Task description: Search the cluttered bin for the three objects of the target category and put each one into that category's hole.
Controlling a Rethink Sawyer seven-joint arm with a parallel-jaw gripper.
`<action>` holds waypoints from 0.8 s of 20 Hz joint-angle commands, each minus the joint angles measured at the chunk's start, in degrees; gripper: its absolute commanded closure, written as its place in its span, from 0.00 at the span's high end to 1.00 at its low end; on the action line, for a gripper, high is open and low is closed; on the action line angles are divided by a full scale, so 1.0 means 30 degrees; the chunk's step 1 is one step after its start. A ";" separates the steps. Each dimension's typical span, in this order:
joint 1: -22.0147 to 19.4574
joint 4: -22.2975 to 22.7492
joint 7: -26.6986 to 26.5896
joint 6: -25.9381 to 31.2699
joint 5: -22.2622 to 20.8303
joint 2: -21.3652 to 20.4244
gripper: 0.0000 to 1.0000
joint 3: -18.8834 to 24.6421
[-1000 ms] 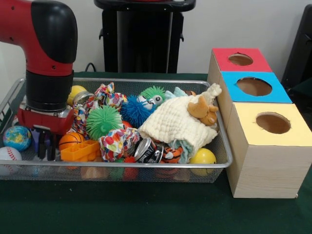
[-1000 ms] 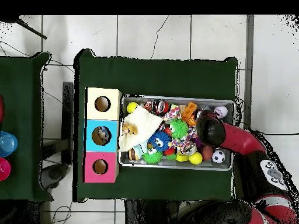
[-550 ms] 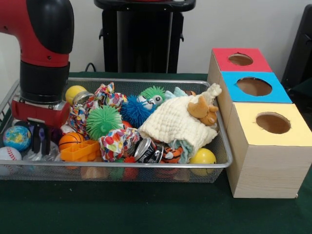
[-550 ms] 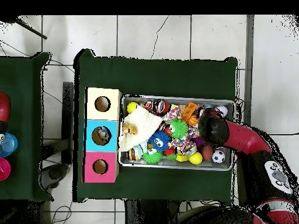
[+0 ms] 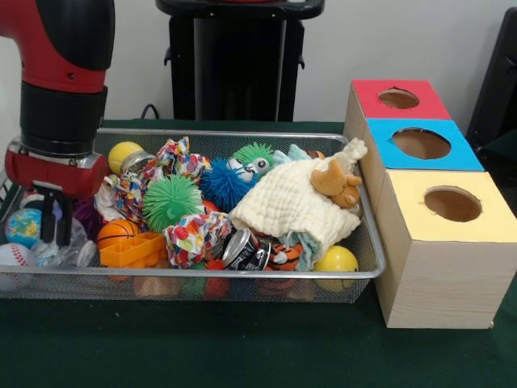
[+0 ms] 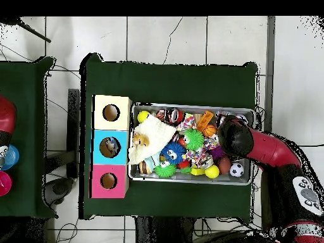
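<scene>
While tool (image 5: 54, 222) hangs, globe ball (image 5: 23, 227) just beside.

Wire-mesh metal bin (image 5: 242, 279) is showing a glossy rim; cream cloth (image 5: 283, 202) is looking quilted and matt; boxes (image 5: 440, 283) are presenting pale wood-grain sides.

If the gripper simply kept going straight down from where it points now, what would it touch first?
Probably the clear crumpled plastic at the bin's end, between the globe ball and the small basketball. The gripper hangs right above it, though depth is hard to judge from the front.
</scene>
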 commanded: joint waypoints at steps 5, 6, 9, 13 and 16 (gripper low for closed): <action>0.0062 0.0884 -0.0411 0.2715 -0.0879 -0.1412 0.00 0.0841; 0.0092 0.0901 -0.0375 0.2763 -0.0871 -0.1460 0.00 0.0827; 0.0092 0.1015 -0.0290 0.2775 -0.0890 -0.1548 0.00 0.0808; 0.0157 0.0849 -0.0205 0.3245 -0.0702 -0.1556 0.00 0.0780; 0.0243 0.1007 0.0208 0.3728 -0.0302 -0.1632 0.00 0.0754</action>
